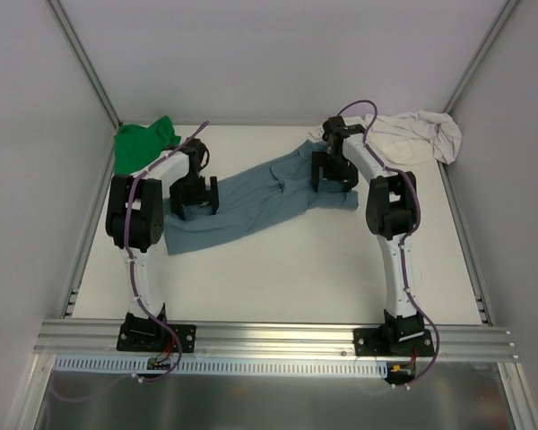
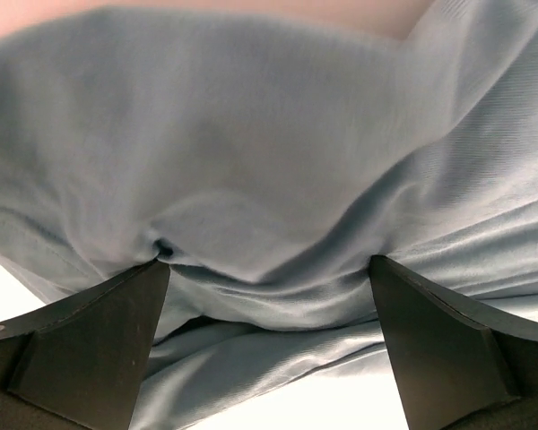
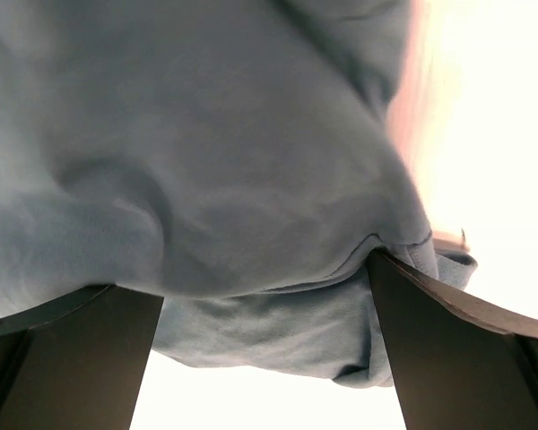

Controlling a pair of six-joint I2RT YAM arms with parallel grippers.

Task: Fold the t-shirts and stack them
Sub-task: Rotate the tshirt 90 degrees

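Far-left corner: green shirt, folded into a rough rectangle against the wall, nothing touching it.

Left gripper — jaws spread wide, holding nothing. It sits low over the near-left end of the blue shirt. The wrist view shows bunched cloth filling the gap between the two fingers. I cannot tell whether the tips press on the fabric.

Blue shirt: unfolded, drawn out in a wrinkled diagonal band across the table, from near-left to far-right. It is not lying flat.

Right gripper — also wide open and empty, over the far-right end of the same shirt. A stitched hem and a rolled layer beneath it show between the fingers.

Far-right corner: cream shirt, bunched, close behind the right arm.

Risks, as I judge them:
- If either gripper closes where it is, it may pinch several layers at once, because the cloth under both is doubled. The fold would then come out lumpy or crooked.
- One side may catch only a loose wrinkle and slip, so the shirt skews when lifted.
- The right arm could snag the cream shirt when it swings, and the left arm passes near the green one.
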